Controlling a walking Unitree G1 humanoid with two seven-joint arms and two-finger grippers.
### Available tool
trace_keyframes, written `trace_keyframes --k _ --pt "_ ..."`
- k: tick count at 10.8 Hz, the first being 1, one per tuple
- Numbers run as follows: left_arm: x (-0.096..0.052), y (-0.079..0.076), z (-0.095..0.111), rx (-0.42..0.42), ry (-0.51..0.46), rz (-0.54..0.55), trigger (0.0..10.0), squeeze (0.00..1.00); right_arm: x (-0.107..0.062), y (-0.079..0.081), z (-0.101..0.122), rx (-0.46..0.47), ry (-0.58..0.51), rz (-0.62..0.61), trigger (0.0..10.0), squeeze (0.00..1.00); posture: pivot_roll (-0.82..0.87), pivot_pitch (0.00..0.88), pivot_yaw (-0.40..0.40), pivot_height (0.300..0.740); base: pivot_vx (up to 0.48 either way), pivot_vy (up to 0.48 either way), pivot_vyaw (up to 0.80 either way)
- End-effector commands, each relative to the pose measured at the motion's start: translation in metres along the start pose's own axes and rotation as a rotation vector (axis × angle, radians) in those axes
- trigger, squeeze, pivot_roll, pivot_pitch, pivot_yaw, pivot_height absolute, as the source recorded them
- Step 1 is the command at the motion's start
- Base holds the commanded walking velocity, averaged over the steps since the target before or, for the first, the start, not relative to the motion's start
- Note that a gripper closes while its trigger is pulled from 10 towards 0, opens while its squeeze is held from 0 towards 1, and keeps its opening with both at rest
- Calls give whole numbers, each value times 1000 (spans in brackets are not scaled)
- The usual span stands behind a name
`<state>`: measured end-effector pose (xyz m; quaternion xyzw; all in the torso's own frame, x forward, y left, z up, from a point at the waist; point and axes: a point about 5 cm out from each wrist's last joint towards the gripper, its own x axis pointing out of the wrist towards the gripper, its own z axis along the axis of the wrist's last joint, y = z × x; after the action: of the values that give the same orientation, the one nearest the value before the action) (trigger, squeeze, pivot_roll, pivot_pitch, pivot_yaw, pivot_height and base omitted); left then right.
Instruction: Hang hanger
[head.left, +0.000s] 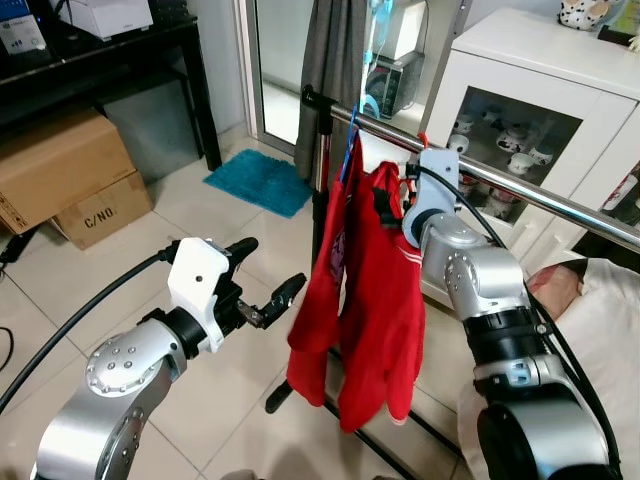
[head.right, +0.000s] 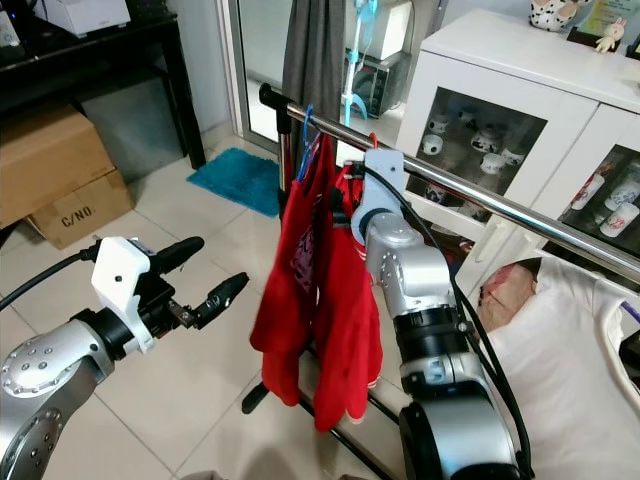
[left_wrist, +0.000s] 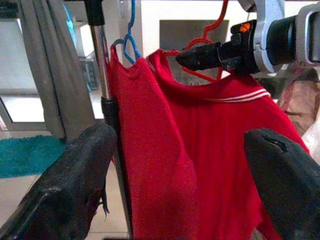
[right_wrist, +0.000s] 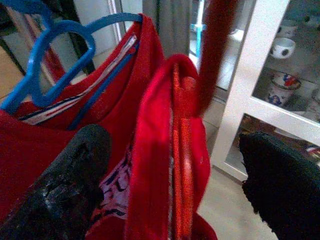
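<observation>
A chrome clothes rail (head.left: 520, 190) runs from the upper middle of the frame down toward the right edge, carried on a black upright post (head.left: 320, 170) with a grey curtain (head.left: 330, 70) behind it. Two red garments hang side by side from the rail at the centre of the frame: the one nearer the post (head.left: 325, 280) is on a blue hanger (right_wrist: 55, 55), and the other red shirt (head.left: 385, 310) is on a red hanger (left_wrist: 212, 37) whose hook rises to the rail. The right end effector (right_wrist: 172, 165) is at the collar of that shirt, just below the rail, its two black fingers (right_wrist: 65, 185) spread wide to either side of the shirt's neckline and the red hanger, not visibly pressing on them. The left end effector (head.left: 262, 280) is held out at the middle left of the frame, a little apart from the garments, and its fingers (left_wrist: 70, 185) are likewise spread, with nothing between them. In the upper right stands a white cabinet (head.left: 540, 60) with glass doors and cups (head.left: 500, 140) on its shelves; a white shirt hangs at the lower right. A teal mat (head.left: 262, 180) is on the tiled floor (head.left: 190, 230) near the post, and cardboard boxes (head.left: 70, 170) sit under a dark surface (head.left: 110, 50) at the upper left.
</observation>
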<state>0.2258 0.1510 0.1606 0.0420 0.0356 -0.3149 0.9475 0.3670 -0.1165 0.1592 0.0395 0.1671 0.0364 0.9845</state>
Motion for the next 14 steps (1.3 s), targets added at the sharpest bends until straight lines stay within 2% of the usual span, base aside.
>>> trace_keyframes --k 1,2,3,7,11,12,13,14 --pt "0 -4 2 11 -11 -5 10000 0 2 -3 2 21 5 2 4745 0 55 13 -56 740 0 0 0" --pt "0 -5 1 6 -8 -9 10000 0 3 -5 0 22 10 1 431 0 52 16 -58 740 0 0 0" --pt "0 -6 0 7 -3 -9 10000 0 5 -7 -1 23 15 -1 0 0 49 18 -59 740 0 0 0" --pt "0 -5 -3 31 15 4 10000 0 5 -14 -3 -10 17 -15 0 0 48 22 -59 740 0 0 0" --pt "-1 -5 -4 47 25 17 10000 0 -2 -22 1 -48 -2 -29 0 0 45 25 -58 740 0 0 0" --pt "-1 -4 -5 47 26 18 10000 0 -5 -24 2 -53 -5 -30 118 0 44 26 -57 740 0 0 0" --pt "-1 -4 -5 49 29 19 10000 0 -7 -24 3 -66 -9 -29 980 0 44 26 -57 740 0 0 0" --pt "0 -4 -5 49 29 19 10000 0 -7 -24 3 -72 -6 -27 1059 0 39 25 -53 740 0 0 0"
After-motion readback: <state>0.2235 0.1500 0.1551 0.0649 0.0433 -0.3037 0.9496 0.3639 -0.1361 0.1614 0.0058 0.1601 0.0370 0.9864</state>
